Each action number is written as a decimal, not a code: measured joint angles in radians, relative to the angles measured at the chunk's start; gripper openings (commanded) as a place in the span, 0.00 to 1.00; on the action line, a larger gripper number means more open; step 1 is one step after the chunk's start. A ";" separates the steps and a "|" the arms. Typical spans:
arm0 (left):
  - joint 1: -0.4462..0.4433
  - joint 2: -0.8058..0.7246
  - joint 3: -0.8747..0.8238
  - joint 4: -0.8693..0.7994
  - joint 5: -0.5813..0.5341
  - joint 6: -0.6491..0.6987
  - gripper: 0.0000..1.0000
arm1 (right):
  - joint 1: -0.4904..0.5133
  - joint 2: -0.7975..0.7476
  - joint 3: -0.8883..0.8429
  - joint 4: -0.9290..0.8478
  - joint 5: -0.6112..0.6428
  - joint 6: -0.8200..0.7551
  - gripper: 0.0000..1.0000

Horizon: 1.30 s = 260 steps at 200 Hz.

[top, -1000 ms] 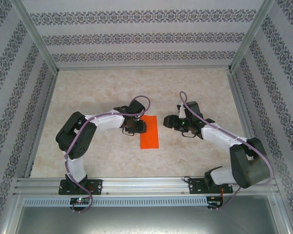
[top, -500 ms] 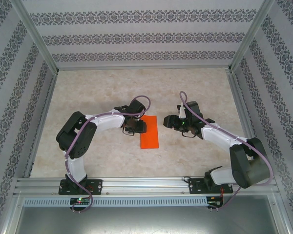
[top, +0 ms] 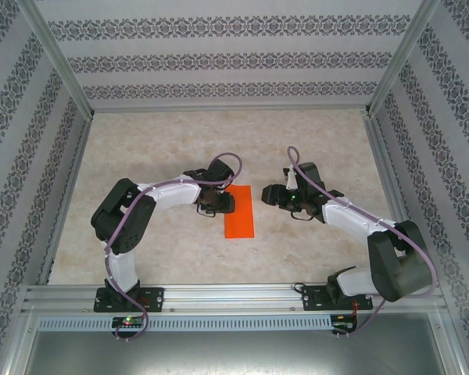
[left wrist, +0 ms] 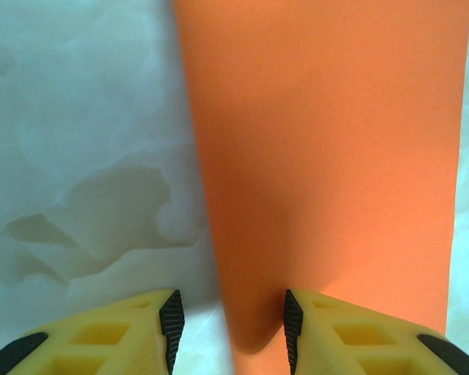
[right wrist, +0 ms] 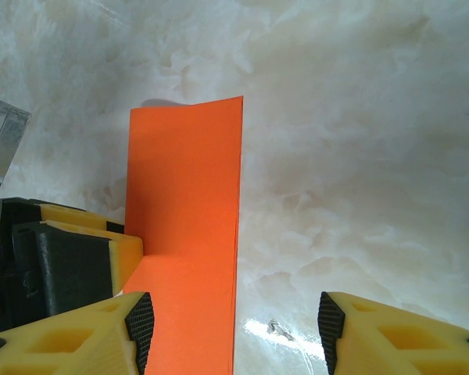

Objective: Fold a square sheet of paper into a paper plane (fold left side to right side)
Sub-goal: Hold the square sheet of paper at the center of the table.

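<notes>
The orange sheet (top: 241, 215) lies flat mid-table as a narrow upright rectangle, doubled over with two edges stacked along its right side (right wrist: 236, 258). My left gripper (top: 220, 203) sits low at the sheet's upper left edge. Its jaws stand open (left wrist: 232, 336), and the paper's left edge (left wrist: 211, 234) runs between the fingertips, one tip over the table and one over the paper. My right gripper (top: 275, 195) hovers just right of the sheet, open (right wrist: 230, 336), above the bare table. The left gripper's yellow finger (right wrist: 86, 254) rests on the sheet (right wrist: 184, 219).
The marbled beige tabletop (top: 313, 141) is bounded by patterned walls and aluminium posts (top: 59, 58). A metal rail (top: 234, 295) runs along the near edge, carrying both arm bases.
</notes>
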 measured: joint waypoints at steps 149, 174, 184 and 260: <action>-0.002 0.021 0.034 -0.040 -0.004 0.000 0.44 | 0.006 0.003 0.000 0.000 -0.003 0.000 0.60; -0.004 0.021 0.036 -0.042 -0.005 0.000 0.44 | 0.006 0.004 0.000 0.000 -0.003 0.000 0.60; -0.006 0.021 0.036 -0.042 -0.011 0.000 0.44 | 0.006 0.005 0.000 0.000 -0.003 0.000 0.60; -0.008 0.029 0.048 -0.056 -0.018 -0.002 0.44 | 0.006 0.009 0.000 0.000 -0.003 0.000 0.60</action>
